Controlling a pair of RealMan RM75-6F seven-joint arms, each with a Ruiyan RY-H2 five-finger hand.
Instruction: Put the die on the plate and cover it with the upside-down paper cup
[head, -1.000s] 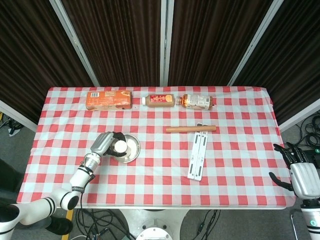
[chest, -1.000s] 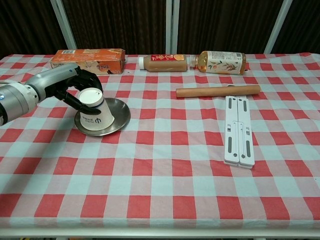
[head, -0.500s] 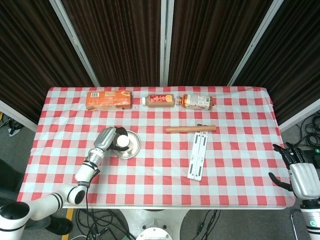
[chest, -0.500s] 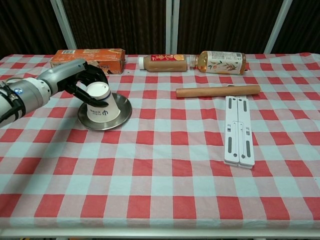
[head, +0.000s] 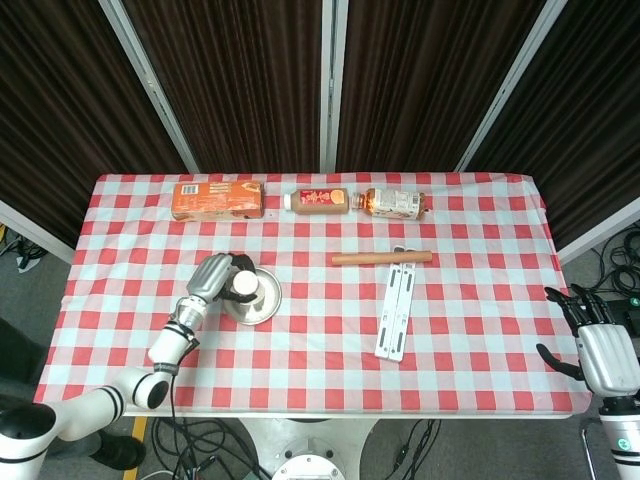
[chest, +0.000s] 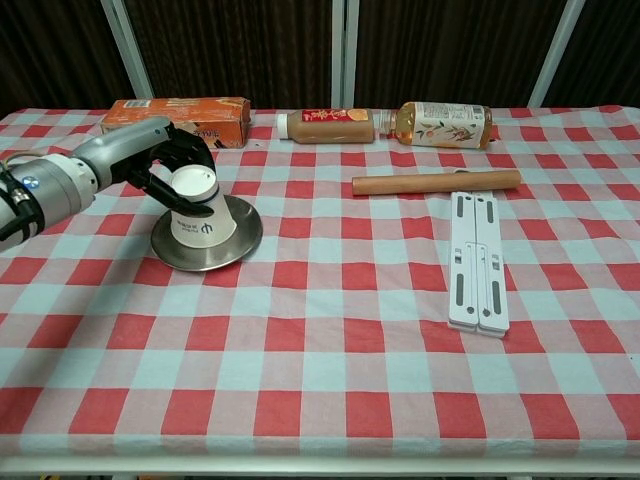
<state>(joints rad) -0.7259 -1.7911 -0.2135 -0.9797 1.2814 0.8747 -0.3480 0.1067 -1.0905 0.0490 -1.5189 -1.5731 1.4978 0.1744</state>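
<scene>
Left hand (chest: 160, 160) wraps its dark fingers (chest: 176, 205) around the upside-down paper cup (chest: 197, 212), clamped on its upper part. The cup stands slightly tilted on the metal plate (chest: 238, 245), which lies on the left half of the checked table (chest: 320, 330), well in from the near edge. The die cannot be seen in either view. From above, the same hand (head: 212, 279) reaches in from the near-left corner, its forearm crossing the cloth toward that edge.

Right hand (head: 600, 350) hangs off the table's right edge near the near-right corner, fingers spread and holding nothing.

Along the far edge lie an orange carton (chest: 178, 120), a red-labelled bottle (chest: 325, 126) and a clear bottle (chest: 445, 124), the two bottles on their sides and nearly end to end. A wooden rod (chest: 435, 183) lies right of centre, and just near of it a white folded stand (chest: 476, 262) runs toward the near edge. Between the plate and the rod the cloth is bare, as is the whole near strip of the table.
</scene>
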